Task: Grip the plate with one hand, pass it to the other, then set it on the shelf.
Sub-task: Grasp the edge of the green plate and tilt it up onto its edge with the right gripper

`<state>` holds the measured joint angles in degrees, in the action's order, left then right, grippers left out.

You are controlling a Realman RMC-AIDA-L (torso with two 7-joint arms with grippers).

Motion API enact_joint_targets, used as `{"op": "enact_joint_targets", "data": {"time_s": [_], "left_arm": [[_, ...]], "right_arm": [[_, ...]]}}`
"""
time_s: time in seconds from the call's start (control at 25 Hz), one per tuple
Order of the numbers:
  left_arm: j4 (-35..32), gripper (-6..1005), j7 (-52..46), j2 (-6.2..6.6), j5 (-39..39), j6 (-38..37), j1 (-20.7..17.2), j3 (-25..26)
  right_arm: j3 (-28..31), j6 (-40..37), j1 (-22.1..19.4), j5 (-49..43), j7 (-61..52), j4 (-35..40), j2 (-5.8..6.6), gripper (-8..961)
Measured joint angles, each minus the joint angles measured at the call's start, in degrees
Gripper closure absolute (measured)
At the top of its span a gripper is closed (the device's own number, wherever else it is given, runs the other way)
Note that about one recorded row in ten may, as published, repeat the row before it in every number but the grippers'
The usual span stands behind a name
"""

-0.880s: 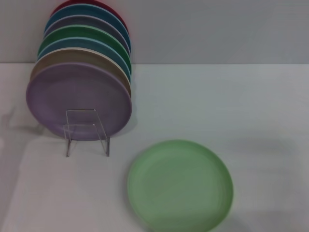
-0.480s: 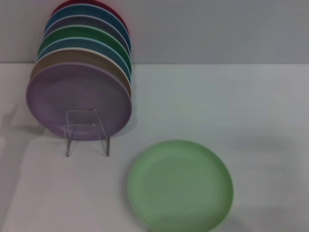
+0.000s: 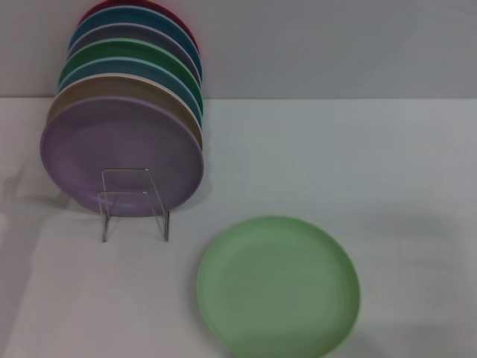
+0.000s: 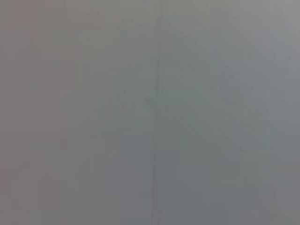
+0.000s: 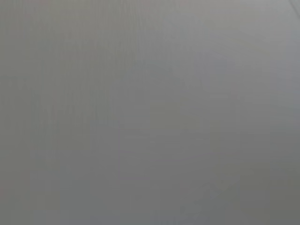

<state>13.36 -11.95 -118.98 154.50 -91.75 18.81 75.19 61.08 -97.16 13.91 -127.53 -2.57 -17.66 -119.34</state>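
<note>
The light pastel-green plate lies flat on the white table near the front, right of centre in the head view. The metal wire plate rack stands to its left, with several plates upright in it; its frontmost loops are bare. Neither gripper shows in the head view. Both wrist views show only a plain grey surface, with no fingers and no plate.
In the rack stand a lilac-purple plate at the front, then tan, blue, darker green, grey-purple, blue and red plates behind it. The white table runs back to a grey wall.
</note>
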Motion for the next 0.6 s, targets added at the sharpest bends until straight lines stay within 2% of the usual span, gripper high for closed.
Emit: {"op": "enact_joint_targets", "data": {"time_s": [0.6], "left_arm": [[0.0,165,0.09,0.05,-0.16,-0.77,-0.21,-0.58]], "right_arm": [[-0.09,1.17,1.04,-0.22,0.02,0.08,-0.09,329]]}}
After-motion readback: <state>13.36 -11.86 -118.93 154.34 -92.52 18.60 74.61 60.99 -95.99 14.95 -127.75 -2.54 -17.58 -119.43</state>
